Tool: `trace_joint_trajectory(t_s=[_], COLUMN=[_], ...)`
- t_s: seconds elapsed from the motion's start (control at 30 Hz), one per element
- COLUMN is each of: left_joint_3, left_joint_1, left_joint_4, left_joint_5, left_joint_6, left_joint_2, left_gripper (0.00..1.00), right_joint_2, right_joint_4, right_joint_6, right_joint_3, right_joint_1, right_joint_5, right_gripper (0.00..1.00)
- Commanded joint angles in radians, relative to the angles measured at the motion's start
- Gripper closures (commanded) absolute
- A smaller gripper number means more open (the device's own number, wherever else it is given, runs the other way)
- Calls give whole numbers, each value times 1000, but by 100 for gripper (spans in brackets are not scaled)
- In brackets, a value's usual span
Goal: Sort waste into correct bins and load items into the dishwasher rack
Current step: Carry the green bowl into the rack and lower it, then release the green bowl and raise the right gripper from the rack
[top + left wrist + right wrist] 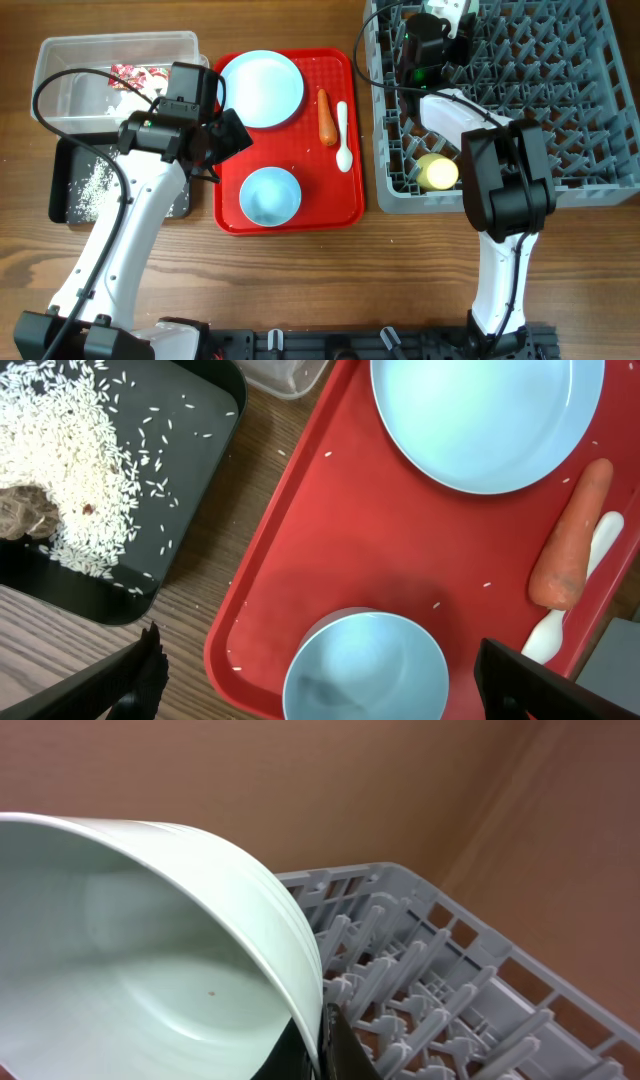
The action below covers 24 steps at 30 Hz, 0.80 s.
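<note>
My left gripper [226, 135] [330, 682] is open and empty, well above the left edge of the red tray, near the light-blue bowl [270, 195] [365, 670] on it. The pale-blue plate [260, 88] [490, 415], orange carrot [326, 117] [570, 540] and white spoon [343, 135] [580, 585] also lie on the tray. My right gripper [445, 40] [325, 1040] is shut on the rim of the mint-green bowl [150, 950], tilted over the far left of the grey rack [560, 130] [430, 970]. A yellow cup [437, 172] lies in the rack.
The clear tub [60, 75] holds the wrapper [135, 75] and tissue. The black tub [60, 185] [190, 420] holds rice [90, 185] [70, 460] and a brown lump [25, 510]. A few grains lie on the red tray [350, 205] [330, 520].
</note>
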Motion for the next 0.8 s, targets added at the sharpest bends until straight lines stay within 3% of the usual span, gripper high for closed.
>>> trace_joint_trajectory(t_s=[0.0,0.1,0.3,0.33,0.37,0.4,0.67,0.77], left_joint_3=[-4,-4,-4,-4,-4,-4,-4,-4], left_joint_1=[1,1,1,1,1,1,1,1], left_joint_4=[3,3,3,3,3,3,3,3], left_joint_5=[1,1,1,1,1,1,1,1], left_joint_6=[-2,-2,-2,-2,-2,-2,-2,-2], left_joint_2=[6,6,6,6,6,6,6,6], left_gripper=[0,0,0,0,0,0,0,0], right_joint_2=[38,38,38,38,38,37,-59,-138], right_joint_4=[-5,-16,-21,-21,-21,-21,-29,-123], right_joint_6=[19,16,-147,-165,-165,-164,-154,-53], right_joint_3=[14,14,14,14,14,14,14,14], right_joint_1=[10,36,124,138,153,162,216,222], right_joint_5=[-50,-49,-45,-45,-45,-41,56,1], right_gripper=[96,94,70,60,22,0,0,0])
